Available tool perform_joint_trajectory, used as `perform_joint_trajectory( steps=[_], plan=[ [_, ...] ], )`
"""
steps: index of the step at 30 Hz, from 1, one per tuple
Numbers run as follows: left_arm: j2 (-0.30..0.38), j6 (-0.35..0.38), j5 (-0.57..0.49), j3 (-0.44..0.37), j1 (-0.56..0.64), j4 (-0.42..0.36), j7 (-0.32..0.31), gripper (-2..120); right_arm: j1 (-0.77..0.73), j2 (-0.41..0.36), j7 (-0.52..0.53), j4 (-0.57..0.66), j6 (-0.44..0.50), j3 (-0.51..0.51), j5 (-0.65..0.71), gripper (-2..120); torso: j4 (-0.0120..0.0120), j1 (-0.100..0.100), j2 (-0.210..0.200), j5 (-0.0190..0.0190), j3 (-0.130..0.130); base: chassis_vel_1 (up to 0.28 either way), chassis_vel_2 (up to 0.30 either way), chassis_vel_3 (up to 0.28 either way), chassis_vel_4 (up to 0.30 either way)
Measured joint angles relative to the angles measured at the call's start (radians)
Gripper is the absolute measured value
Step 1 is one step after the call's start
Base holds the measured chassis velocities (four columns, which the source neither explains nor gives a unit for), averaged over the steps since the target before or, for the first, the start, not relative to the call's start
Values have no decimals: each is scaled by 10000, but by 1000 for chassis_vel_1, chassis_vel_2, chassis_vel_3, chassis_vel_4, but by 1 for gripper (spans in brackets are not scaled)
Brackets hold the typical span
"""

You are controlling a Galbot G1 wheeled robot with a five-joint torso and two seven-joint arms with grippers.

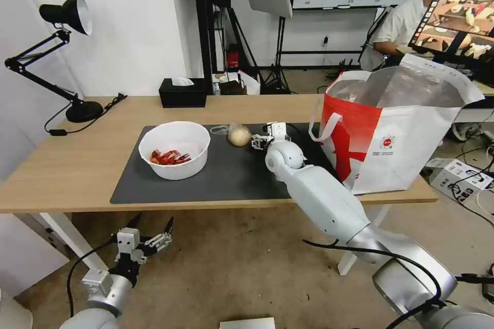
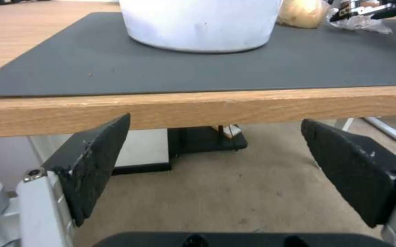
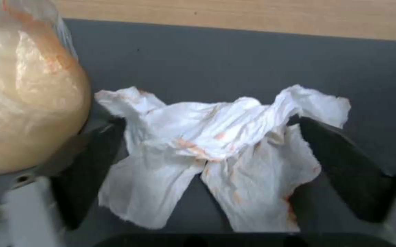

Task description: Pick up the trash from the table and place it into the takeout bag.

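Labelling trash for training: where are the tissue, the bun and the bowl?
crumpled tissue (image 3: 216,144): right wrist view, stained middle.
bagged bun (image 1: 239,135): head view, rounded top.
white bowl (image 1: 177,167): head view, front wall.

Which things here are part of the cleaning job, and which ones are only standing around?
Part of the job:
- bowl holding red shells
- bagged bun
- tissue, between the open right pincer
- takeout bag
- table and its mat

Only standing around:
- tissue box
- desk lamp

The left pincer waits open, below the table edge.
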Motion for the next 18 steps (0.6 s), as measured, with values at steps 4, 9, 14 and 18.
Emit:
perform_joint_trajectory(
  steps=[4,9,14,18],
  plan=[
    [-2,1,6,0,19,-28,-1,100,-70,-6,-1,41,13,0,11,79,0,0,0,0,0,0,0,0,0],
    [-28,1,22,-1,40,-29,-1,100,-203,7,-3,110,35,17,25,64,0,-1,0,0,-1,0,0,0,0],
    [-36,1,32,8,44,-24,-2,100,-326,47,-19,174,60,56,76,43,1,-2,1,0,-2,0,0,0,0],
    [-29,1,26,5,31,-3,-2,100,-377,34,-12,282,58,62,233,30,-2,-2,1,0,-2,0,0,0,0]
  ],
)
